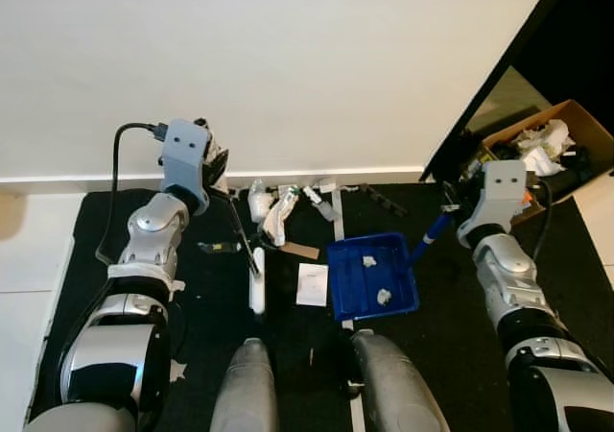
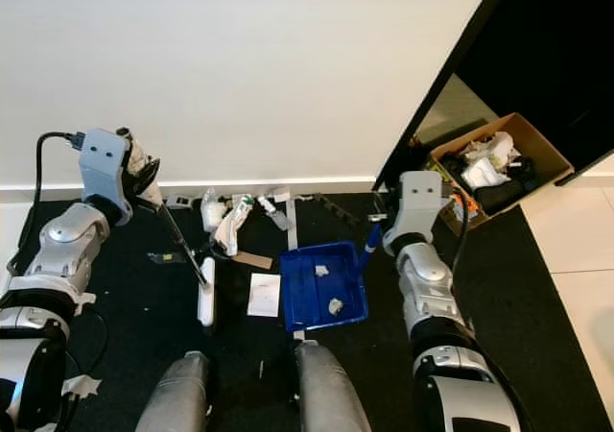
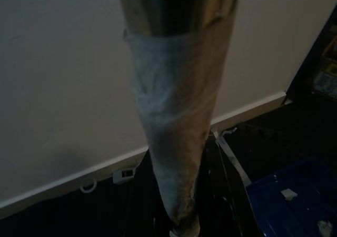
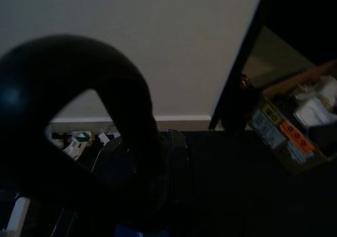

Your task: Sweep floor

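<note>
now, blue dustpan (image 1: 372, 277) flat on the black floor (image 1: 451, 307) with two white scraps inside, right gripper (image 1: 449, 213) clenched on its handle, left gripper (image 1: 217, 171) grasping the broom (image 1: 251, 264) left of the dustpan, litter pile (image 1: 278, 206) beyond the dustpan by the white wall (image 1: 288, 58), cardboard box (image 1: 552, 144) far right of the dustpan

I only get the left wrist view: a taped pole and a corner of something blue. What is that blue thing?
Observer: A blue dustpan lying on the dark floor, with two white scraps in it.
Operator: Is anything holding it?
Observer: The right end effector is at the end of its blue handle.
Operator: And my pole?
Observer: It's a broom, held near its top by the left end effector.
</note>
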Motion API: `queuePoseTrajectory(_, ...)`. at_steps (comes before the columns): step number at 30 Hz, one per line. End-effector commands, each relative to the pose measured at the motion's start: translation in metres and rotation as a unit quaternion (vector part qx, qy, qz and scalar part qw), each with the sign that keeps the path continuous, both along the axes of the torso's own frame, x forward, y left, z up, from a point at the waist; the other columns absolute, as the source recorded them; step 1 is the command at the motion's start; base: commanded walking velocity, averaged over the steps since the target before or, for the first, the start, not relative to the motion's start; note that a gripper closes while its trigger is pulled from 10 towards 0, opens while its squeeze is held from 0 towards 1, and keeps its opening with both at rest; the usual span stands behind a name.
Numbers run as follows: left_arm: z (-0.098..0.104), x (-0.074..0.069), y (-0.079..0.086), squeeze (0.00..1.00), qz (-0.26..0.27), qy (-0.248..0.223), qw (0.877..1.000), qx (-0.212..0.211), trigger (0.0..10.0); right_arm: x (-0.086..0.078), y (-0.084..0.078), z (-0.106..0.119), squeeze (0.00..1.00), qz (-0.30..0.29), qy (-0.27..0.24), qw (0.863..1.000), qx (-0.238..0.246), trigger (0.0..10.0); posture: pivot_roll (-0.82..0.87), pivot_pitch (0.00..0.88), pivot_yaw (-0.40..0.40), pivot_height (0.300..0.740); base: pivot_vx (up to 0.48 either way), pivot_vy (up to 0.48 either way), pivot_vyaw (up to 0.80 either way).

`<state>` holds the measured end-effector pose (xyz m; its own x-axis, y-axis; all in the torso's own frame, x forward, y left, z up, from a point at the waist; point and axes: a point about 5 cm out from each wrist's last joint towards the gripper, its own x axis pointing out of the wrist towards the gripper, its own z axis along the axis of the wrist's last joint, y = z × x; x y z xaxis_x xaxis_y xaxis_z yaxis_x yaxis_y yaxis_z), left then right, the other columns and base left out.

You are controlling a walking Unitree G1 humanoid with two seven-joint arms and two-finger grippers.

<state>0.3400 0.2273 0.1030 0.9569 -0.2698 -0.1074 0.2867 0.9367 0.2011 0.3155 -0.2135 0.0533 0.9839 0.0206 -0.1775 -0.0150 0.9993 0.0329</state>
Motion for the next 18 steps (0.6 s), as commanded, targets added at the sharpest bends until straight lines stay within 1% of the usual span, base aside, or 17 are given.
queuePoseTrajectory(1,-0.005,-0.004,0.0,0.0,0.007,0.009,1.0,-0.008,10.0,-0.012,0.005,-0.021,0.0,-0.003,0.042,0.998,0.056,10.0,0.04,0.088,0.014,0.74,0.0,0.48,0.0)
queuePoseTrajectory(4,-0.008,-0.006,-0.003,0.0,0.008,0.011,1.0,-0.013,10.0,-0.014,0.001,-0.022,0.0,-0.011,0.044,0.997,0.054,10.0,0.04,0.091,0.013,0.74,0.0,0.48,0.0)
queuePoseTrajectory(10,-0.01,-0.009,-0.007,0.0,0.006,0.013,1.0,-0.015,10.0,-0.015,-0.002,-0.022,0.0,-0.017,0.043,0.997,0.055,10.0,0.04,0.093,0.014,0.74,0.0,0.48,0.0)
queuePoseTrajectory(13,-0.011,-0.01,-0.009,0.0,0.003,0.014,1.0,-0.013,10.0,-0.016,-0.003,-0.023,0.0,-0.02,0.043,0.997,0.055,10.0,0.04,0.094,0.016,0.74,0.0,0.48,0.0)
queuePoseTrajectory(14,-0.011,-0.01,-0.011,0.0,-0.003,0.012,1.0,-0.002,10.0,-0.017,-0.004,-0.023,0.0,-0.022,0.044,0.997,0.055,10.0,0.04,0.095,0.016,0.74,0.0,0.364,0.0)
queuePoseTrajectory(18,-0.009,-0.011,-0.014,0.0,-0.009,0.009,1.0,0.0,10.0,-0.02,-0.009,-0.025,0.0,-0.03,0.047,0.997,0.055,10.0,0.04,0.097,0.015,0.74,0.0,0.0,0.0)
